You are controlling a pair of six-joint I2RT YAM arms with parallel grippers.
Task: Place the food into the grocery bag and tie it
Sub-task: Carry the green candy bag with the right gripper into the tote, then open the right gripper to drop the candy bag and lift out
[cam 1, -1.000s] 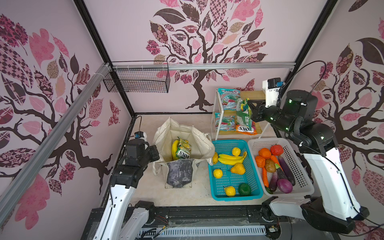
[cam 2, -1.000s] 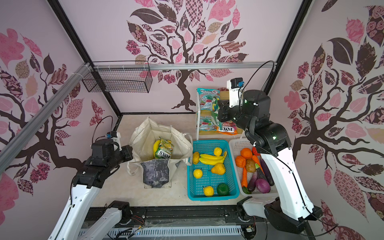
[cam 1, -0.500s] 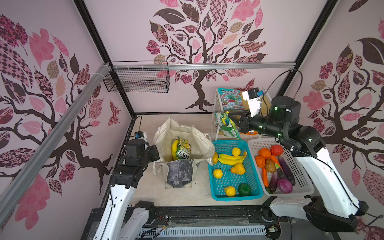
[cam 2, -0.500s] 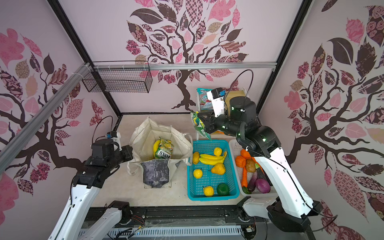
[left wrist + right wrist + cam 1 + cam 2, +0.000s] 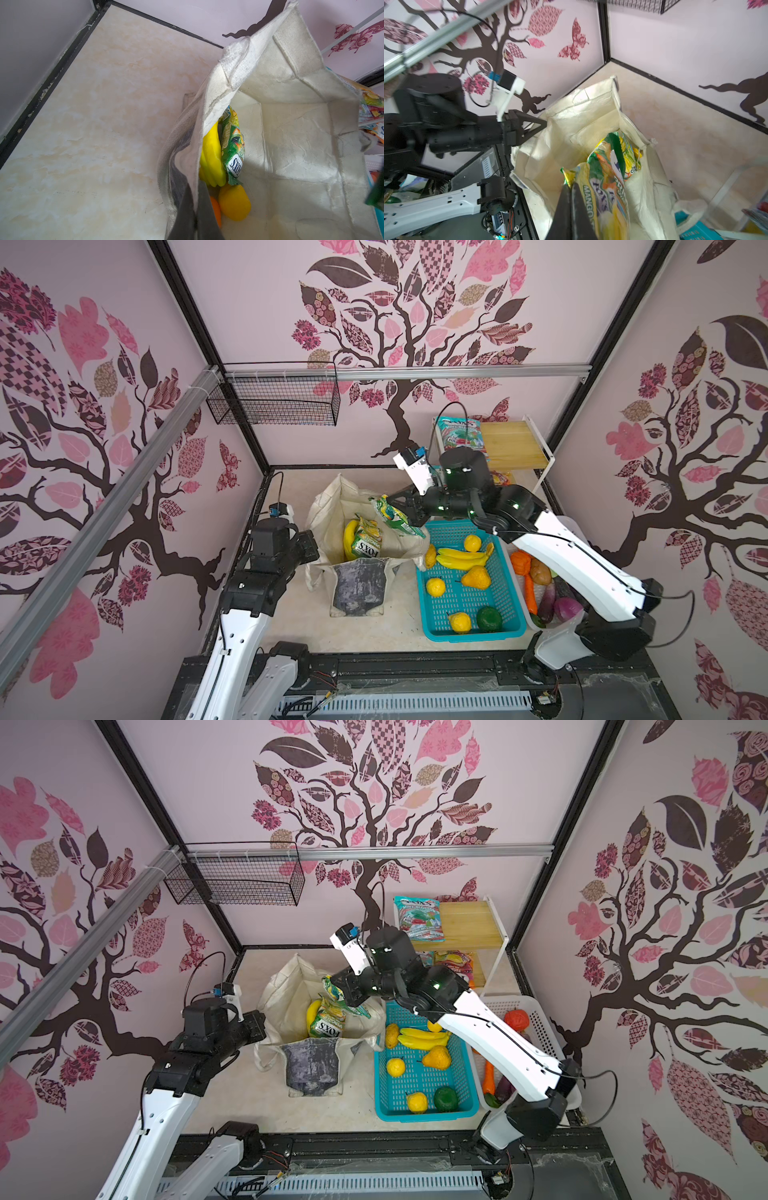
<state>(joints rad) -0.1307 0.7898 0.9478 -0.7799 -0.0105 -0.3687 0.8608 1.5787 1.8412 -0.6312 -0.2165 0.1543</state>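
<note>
Above the open mouth of the grocery bag (image 5: 328,506), my right gripper (image 5: 391,502) hangs with its fingers clenched on the top edge of a green and yellow FOX'S packet (image 5: 400,520). The packet dangles at a slant over the right side of the opening.

My left gripper (image 5: 309,545) is pinched on the bag's left rim. In the left wrist view my dark fingers (image 5: 187,216) sit either side of the cloth wall, and the mouth stands wide.

Inside, the bananas (image 5: 209,158), a second FOX'S packet (image 5: 232,145), a yellow round piece (image 5: 233,204) and an orange piece (image 5: 216,209) crowd the wall under my left fingers. The other half of the bag's floor is bare cloth. The far wall stands tall, and the near wall with its grey panel sags lower.

The bag's right rim lies just beside the teal basket (image 5: 473,635); I cannot tell whether they touch.

Left of the bag and in front of it, cream marbled tabletop (image 5: 299,614) runs bare to the black frame (image 5: 52,68).

Behind my right arm stands a shelf (image 5: 511,443) with a teal packet (image 5: 461,435) on top. A wire basket (image 5: 274,402) hangs high on the back rail. Pink tree-patterned walls (image 5: 457,302) close three sides.
</note>
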